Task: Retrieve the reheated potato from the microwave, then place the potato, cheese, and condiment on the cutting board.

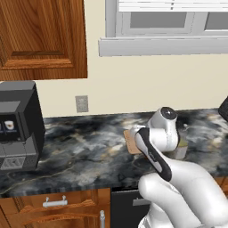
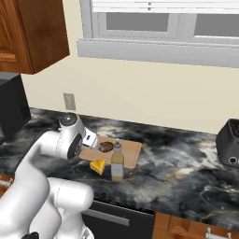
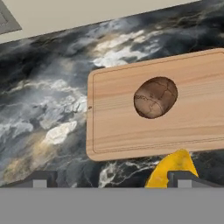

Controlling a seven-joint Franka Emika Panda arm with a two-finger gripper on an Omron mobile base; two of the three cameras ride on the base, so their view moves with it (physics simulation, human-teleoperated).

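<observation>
Dark marbled counter [image 3: 48,109] carries the cutting board [image 3: 113,131]; the potato [image 3: 155,97] rests at its centre. Gripper [image 3: 111,178] jaws stand apart, empty. Next: grasp the cheese [image 3: 170,168], lower right, off-board; the condiment [image 2: 117,161] follows.

Glossy white rounded arm [image 1: 187,187], bulbous shells joined smoothly, dark grey band along one link [image 1: 153,153], round dark cap with pale centre at a joint [image 2: 68,119] (also seen from the left), two small dark finger tips [image 3: 41,179]

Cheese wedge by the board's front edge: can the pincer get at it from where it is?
Probably yes: the pincer is open and empty, the cheese lies uncovered on the counter just off the cutting board.
</observation>
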